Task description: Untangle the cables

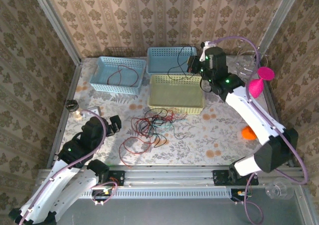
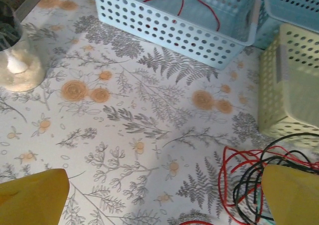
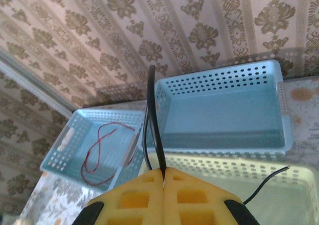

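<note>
A tangle of red and black cables (image 1: pixel 152 125) lies on the floral tablecloth at the table's middle front; in the left wrist view the cables (image 2: pixel 249 177) spread by my right-hand finger. My left gripper (image 1: pixel 113 124) hovers just left of the tangle, open, and between its yellow fingers (image 2: pixel 35 195) there is just tablecloth. My right gripper (image 1: pixel 192 64) is raised over the far baskets. Its yellow pads (image 3: pixel 144 195) are shut on a black cable (image 3: pixel 155 120), which loops up and trails off. One red cable (image 1: pixel 119 74) lies in the left blue basket (image 1: pixel 102 83).
A second blue basket (image 1: pixel 164 53) and a yellow basket (image 1: pixel 174 104) stand at the back centre. A glass jar (image 1: pixel 74 107) sits at the left edge. An orange object (image 1: pixel 247 132) and a pink object (image 1: pixel 259 83) lie on the right side.
</note>
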Controlling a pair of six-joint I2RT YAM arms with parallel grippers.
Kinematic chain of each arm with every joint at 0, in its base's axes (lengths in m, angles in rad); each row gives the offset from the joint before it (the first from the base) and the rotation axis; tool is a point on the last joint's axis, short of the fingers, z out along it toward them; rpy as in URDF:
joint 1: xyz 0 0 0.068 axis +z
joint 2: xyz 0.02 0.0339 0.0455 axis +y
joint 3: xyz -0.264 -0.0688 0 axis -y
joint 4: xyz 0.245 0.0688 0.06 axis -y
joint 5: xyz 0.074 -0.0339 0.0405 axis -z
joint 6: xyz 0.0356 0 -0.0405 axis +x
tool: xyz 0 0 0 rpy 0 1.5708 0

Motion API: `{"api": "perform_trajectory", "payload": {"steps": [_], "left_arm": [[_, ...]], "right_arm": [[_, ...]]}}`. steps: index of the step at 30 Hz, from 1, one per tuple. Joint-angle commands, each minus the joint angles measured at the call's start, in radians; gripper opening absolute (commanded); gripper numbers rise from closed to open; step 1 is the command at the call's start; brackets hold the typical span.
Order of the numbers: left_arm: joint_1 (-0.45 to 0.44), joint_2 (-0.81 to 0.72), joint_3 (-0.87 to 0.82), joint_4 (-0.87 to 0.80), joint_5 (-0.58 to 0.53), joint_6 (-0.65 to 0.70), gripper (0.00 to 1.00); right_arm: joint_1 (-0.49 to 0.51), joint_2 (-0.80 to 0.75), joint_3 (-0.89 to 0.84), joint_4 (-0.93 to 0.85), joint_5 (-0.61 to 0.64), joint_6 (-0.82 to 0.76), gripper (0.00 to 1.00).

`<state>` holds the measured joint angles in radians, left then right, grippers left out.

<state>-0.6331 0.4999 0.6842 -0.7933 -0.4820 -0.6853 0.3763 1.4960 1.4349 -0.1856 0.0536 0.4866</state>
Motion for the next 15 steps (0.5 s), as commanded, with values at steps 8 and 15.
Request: {"api": "perform_trajectory", "payload": {"steps": [8,15], "left_arm": [[0.007,-0.01,-0.009,-0.017,0.065,0.001,1.0],[0.007,-0.012,-0.003,-0.001,0.117,-0.004,1.0]], "right_arm": [[-0.061,0.329,0.259,0.15,-0.059,0.016,0.0],[-0.088,0.59,0.527,0.026,-0.048,0.061,0.13]]}}
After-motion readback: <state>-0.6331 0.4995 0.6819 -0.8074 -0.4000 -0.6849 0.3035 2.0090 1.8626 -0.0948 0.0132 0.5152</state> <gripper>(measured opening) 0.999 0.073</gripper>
